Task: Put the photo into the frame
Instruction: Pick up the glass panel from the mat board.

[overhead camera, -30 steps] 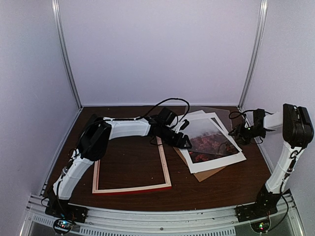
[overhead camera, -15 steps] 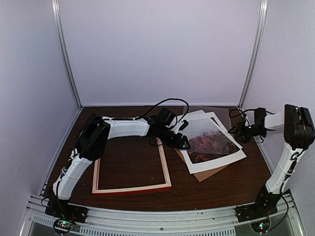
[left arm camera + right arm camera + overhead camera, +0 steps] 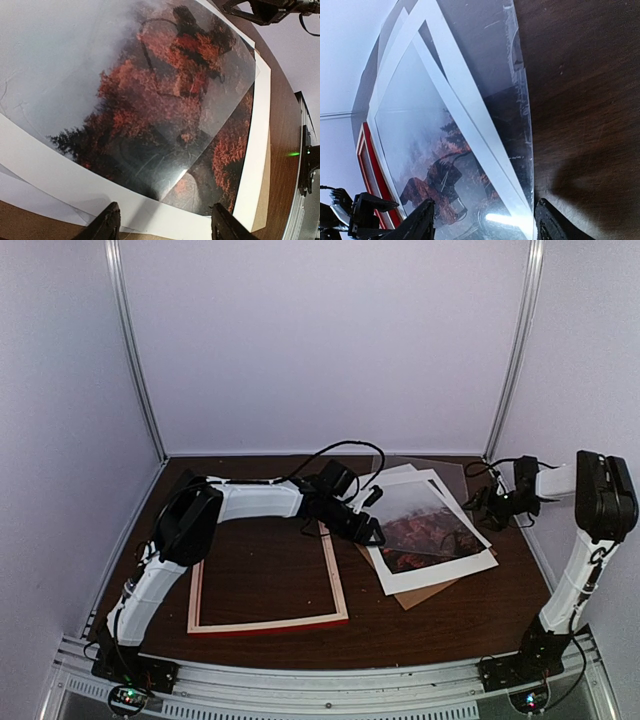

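Note:
The photo [image 3: 425,523], grey mist above red-orange foliage, lies at the right of the table in a stack with a white mat board [image 3: 440,565]. A clear sheet [image 3: 425,468] lies over it. The frame [image 3: 270,623] lies flat at centre left, pale wood up, with red showing at its near edge. My left gripper [image 3: 372,532] is open and empty just above the stack's left edge. In the left wrist view it [image 3: 165,226] straddles the white border below the photo [image 3: 150,100]. My right gripper [image 3: 478,504] is open at the stack's right edge, its jaws [image 3: 485,222] either side of the clear sheet's edge [image 3: 520,100].
A brown backing board [image 3: 420,595] pokes out under the stack at its near corner. The red frame rail [image 3: 365,155] and the left gripper [image 3: 360,210] show in the right wrist view. The booth walls and metal posts [image 3: 510,350] stand close behind and to the right.
My right gripper has shifted slightly left and toward the back, along the stack's right edge. My left gripper has barely moved. The stack and the frame lie as before.

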